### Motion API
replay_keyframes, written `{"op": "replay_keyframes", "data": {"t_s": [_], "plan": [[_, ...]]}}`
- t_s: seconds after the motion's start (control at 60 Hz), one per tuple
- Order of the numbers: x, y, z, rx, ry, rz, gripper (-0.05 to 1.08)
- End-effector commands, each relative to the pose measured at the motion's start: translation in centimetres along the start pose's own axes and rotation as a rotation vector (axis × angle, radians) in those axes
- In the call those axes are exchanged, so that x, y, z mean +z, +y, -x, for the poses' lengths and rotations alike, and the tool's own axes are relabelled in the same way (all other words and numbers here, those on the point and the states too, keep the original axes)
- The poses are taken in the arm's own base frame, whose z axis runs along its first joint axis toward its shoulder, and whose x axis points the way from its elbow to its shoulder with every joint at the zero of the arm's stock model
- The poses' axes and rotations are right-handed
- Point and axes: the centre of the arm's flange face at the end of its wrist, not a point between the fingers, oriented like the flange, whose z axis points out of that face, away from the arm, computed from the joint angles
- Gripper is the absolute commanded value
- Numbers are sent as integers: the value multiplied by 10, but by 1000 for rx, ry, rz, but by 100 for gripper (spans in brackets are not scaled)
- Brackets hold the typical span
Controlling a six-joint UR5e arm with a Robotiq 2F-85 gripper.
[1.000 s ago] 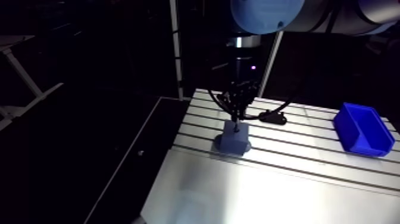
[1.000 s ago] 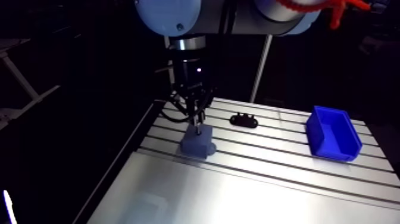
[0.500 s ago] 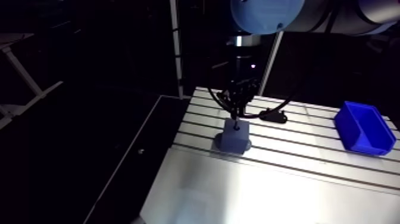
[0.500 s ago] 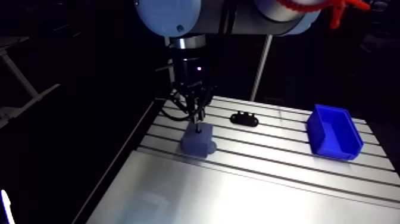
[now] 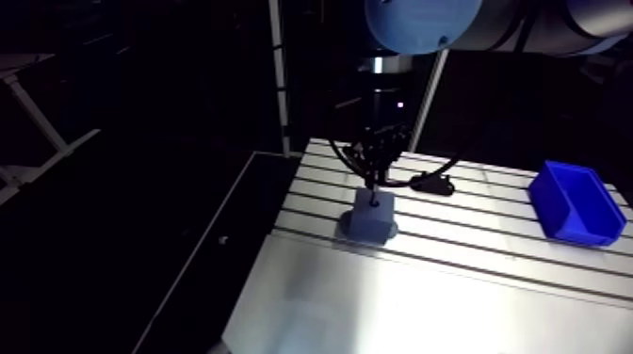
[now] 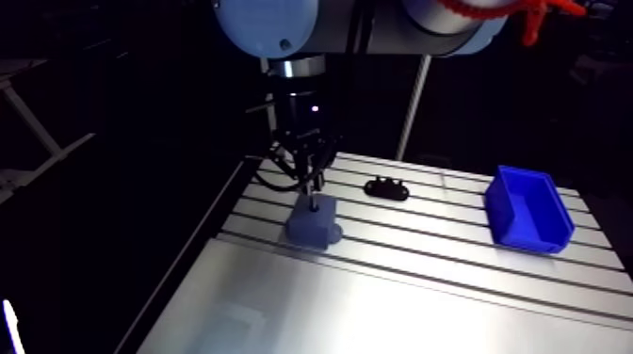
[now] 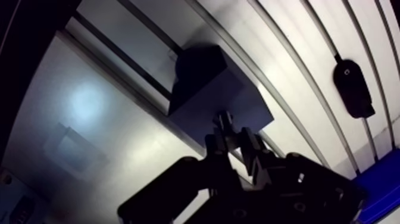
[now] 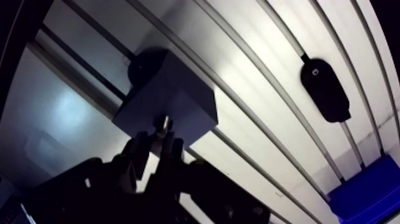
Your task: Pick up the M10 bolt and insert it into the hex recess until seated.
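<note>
Pincer (image 8: 158,137) straight down under upright wrist (image 6: 300,111), fingers (image 8: 140,154) pinched nearly together.

Slotted table (image 6: 396,282) bears block (image 6: 314,224), black part (image 6: 386,189), blue bin (image 6: 529,224)

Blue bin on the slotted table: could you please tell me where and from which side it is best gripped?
Probably by one side wall of the blue bin, coming straight down from above with the jaws astride its rim. It sits open side up, its walls look thin and upright, and the whole body seems too wide to span.
</note>
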Motion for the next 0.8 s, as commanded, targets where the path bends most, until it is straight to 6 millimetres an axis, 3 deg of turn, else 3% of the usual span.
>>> {"op": "replay_keyframes", "data": {"t_s": [0.017, 0.8], "plan": [[-1, 0, 1, 1, -2, -2, 91], [6, -2, 2, -5, -10, -5, 92]]}}
